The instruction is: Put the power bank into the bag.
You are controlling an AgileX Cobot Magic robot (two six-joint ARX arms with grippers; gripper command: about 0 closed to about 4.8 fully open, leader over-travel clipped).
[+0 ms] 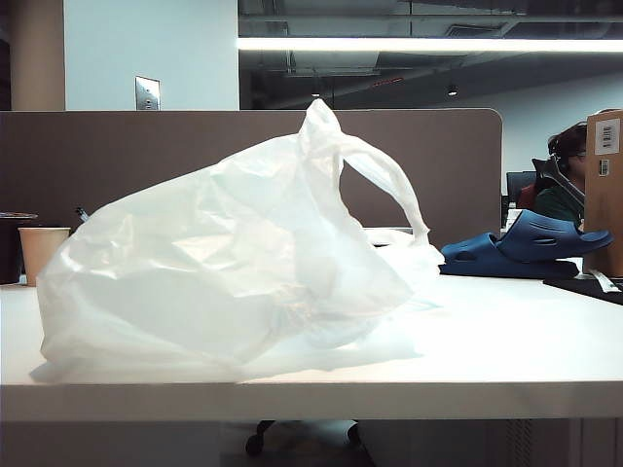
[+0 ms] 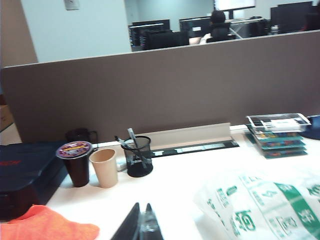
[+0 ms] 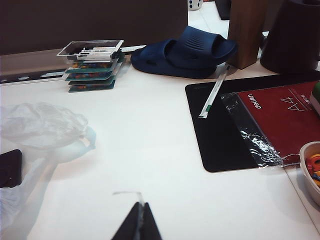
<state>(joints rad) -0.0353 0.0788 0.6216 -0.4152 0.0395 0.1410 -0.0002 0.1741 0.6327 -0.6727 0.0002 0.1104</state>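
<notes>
We see the large crinkled translucent white plastic bag (image 1: 224, 263) on the white worktop (image 1: 506, 341). A flat black power bank (image 3: 10, 167) shows inside it. Our left tool (image 2: 141, 227) and right tool (image 3: 139, 225) hover above the worktop, both pressed together, empty.

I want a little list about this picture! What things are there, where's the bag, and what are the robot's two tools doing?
bag: big crinkly white plastic bag standing on the white table
power bank: a dark flat thing shows at the bag's edge in the right wrist view; cannot tell whether it is the power bank
left tool: shut, empty, above the table beside the bag's green print
right tool: shut, empty, above bare table
shoe: blue clog behind the bag
cups: tan paper cup beside a dark lidded cup
pens: in a black mesh holder
</notes>
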